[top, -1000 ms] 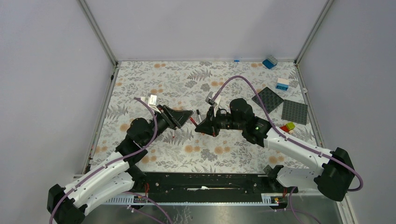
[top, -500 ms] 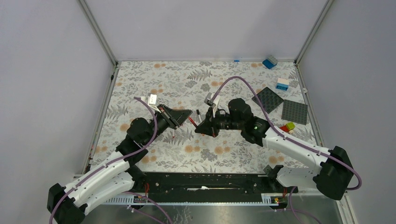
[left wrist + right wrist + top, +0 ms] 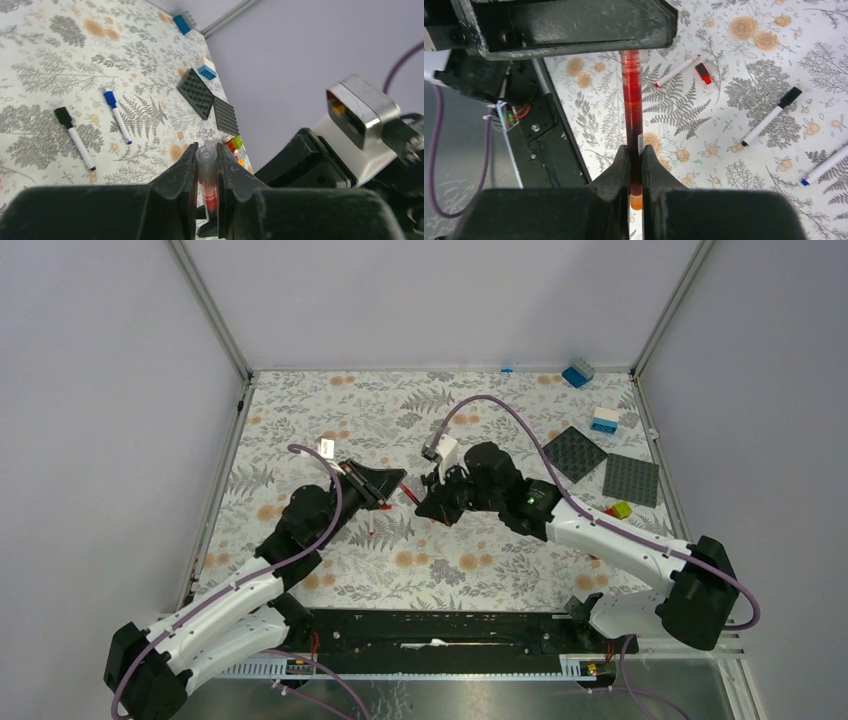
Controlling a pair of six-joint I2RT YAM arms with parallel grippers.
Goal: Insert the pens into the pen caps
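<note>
- Floral-patterned table spreads beneath both arms.
- Above it, left gripper pinches one end of the red pen.
- Opposite, right gripper clamps its other end.

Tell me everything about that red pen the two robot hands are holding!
The red see-through plastic pen is a thin, straight tube, darker red along its middle, with an orange-looking bit at one end. It hangs in the air above the flowery table cover, not touching it. The right gripper is shut on one end, and the left gripper is shut on the other, paler end. Whether that end wears a cap I cannot tell.
</note>
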